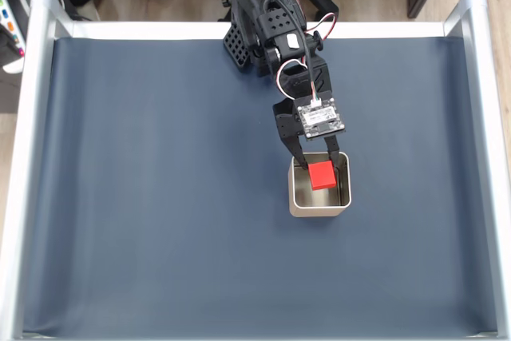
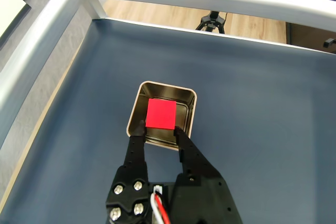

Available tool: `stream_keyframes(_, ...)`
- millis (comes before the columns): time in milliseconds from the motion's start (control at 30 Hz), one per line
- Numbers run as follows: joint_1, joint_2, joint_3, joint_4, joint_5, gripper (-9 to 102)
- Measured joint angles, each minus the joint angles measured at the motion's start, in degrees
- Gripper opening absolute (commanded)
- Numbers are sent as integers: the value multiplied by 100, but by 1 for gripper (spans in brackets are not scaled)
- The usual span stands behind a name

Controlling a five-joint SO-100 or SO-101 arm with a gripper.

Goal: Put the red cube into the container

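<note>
Wrist view shows the gripper (image 2: 159, 128) reaching out over the container (image 2: 135, 109), with the red cube (image 2: 160, 114) pinched between its two dark fingertips, one on the cube's left face and one on its right. The cube sits inside the outline of the tin's opening, toward the wall on the robot's side, and looks to be held above the floor rather than resting on it, though how high it hangs I cannot tell. Seen from the fixed view, the gripper (image 1: 318, 167) comes down from the far side of the blue mat (image 1: 160, 197), and the red cube (image 1: 322, 174) lies over the far half of the container (image 1: 343, 197), well within its rim.

As a judgement, the cube should handle easily: it looks small, rigid and light, with flat matte faces that give the fingers a fair grip and little chance of slipping. Opposite flat sides, as held now, are the sensible place to take it; a corner hold would let it twist. The tin looks thin-walled and probably light too, so a finger brushing its rim could shove it across the mat. With the cube already over the opening, the placing looks nearly finished, and what remains is to spread the fingers and lift clear without catching the wall
</note>
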Motion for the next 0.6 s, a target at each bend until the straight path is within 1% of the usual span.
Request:
stream_keyframes(433, 18, 0, 88, -141, 0, 18)
stream_keyframes(600, 9, 0, 167, -237, 0, 20)
